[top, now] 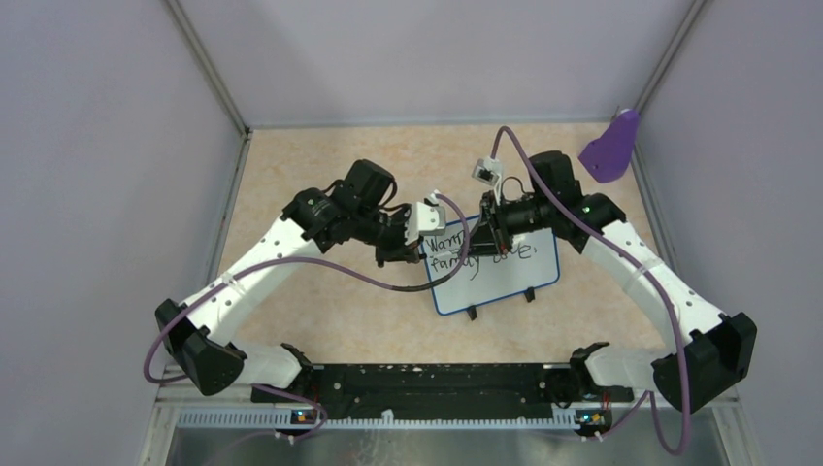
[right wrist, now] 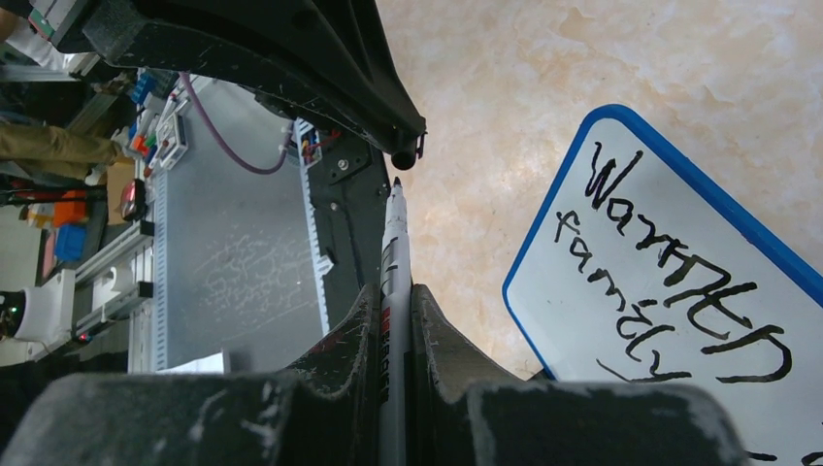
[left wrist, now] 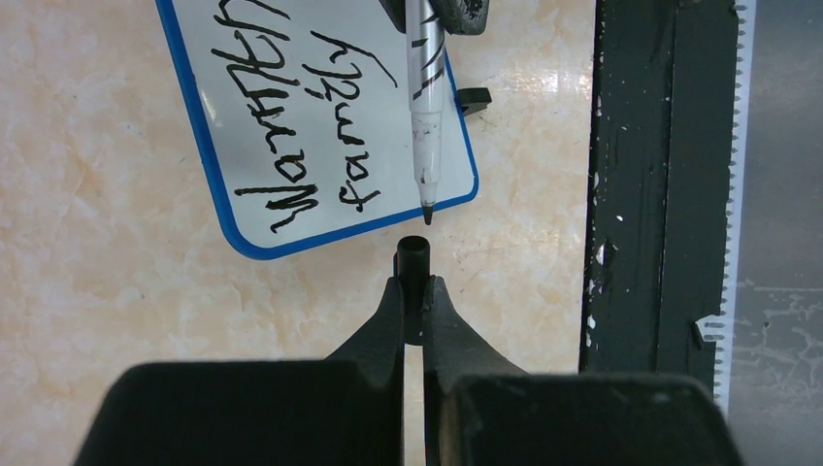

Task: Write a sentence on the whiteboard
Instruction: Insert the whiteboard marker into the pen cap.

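The whiteboard (top: pixel 500 272) lies flat on the table between the arms, blue-rimmed, with two black feet on its near edge. The sentence (top: pixel 466 254) is written on it in black, in two lines; it also shows in the left wrist view (left wrist: pixel 301 126) and the right wrist view (right wrist: pixel 679 282). My right gripper (right wrist: pixel 396 291) is shut on a white marker (right wrist: pixel 393 252), uncapped, tip pointing at the left gripper. My left gripper (left wrist: pixel 414 283) is shut on the black marker cap (left wrist: pixel 412 257), open end facing the marker tip (left wrist: pixel 427 212), a small gap apart, over the board's left corner.
A purple scoop-shaped object (top: pixel 611 146) lies at the back right corner. Lilac walls close in the table on three sides. The black base rail (top: pixel 427 383) runs along the near edge. Purple cables hang from both arms.
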Motion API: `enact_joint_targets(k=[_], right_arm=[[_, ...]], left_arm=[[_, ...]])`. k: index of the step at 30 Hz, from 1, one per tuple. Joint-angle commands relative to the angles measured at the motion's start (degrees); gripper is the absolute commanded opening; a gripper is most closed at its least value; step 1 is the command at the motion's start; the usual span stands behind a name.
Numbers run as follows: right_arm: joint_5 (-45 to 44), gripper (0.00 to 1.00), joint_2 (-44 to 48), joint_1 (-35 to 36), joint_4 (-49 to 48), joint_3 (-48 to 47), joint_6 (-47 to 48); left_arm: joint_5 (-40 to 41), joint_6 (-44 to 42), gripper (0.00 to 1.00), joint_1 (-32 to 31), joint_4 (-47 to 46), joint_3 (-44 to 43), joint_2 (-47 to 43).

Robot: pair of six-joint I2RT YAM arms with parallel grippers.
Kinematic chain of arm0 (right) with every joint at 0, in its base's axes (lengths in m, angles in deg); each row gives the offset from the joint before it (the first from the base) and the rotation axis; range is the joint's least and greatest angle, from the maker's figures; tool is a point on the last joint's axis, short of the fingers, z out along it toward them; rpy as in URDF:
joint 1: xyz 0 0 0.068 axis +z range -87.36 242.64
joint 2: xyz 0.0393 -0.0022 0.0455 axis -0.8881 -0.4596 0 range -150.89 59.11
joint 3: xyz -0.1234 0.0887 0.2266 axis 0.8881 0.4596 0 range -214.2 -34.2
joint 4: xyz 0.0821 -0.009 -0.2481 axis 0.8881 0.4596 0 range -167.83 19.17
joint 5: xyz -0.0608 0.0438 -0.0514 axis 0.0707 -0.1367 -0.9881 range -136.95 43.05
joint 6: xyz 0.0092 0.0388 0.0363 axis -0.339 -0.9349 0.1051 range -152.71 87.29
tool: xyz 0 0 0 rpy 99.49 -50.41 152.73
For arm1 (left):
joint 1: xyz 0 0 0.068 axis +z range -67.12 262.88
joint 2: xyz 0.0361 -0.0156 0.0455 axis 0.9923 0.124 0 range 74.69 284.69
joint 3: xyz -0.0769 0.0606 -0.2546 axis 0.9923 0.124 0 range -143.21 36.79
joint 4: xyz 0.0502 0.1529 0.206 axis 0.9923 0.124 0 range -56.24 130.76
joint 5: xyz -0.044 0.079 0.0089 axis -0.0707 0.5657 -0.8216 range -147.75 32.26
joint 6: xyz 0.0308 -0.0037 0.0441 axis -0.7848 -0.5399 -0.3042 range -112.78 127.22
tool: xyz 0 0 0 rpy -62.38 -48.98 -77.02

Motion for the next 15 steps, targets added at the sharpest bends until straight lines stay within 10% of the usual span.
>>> enact_joint_targets(k=[1, 15], right_arm=[[1.51, 0.0, 0.89, 1.02, -1.02, -2.26, 0.94], [-0.38, 0.0, -0.07, 1.61, -0.73, -2.35, 1.64]], left_arm=[[-1.26, 0.12, 0.0, -0.64, 0.16, -0.83, 0.7], [-2.07, 0.54, 0.0, -1.43, 0.08, -1.4, 0.93]])
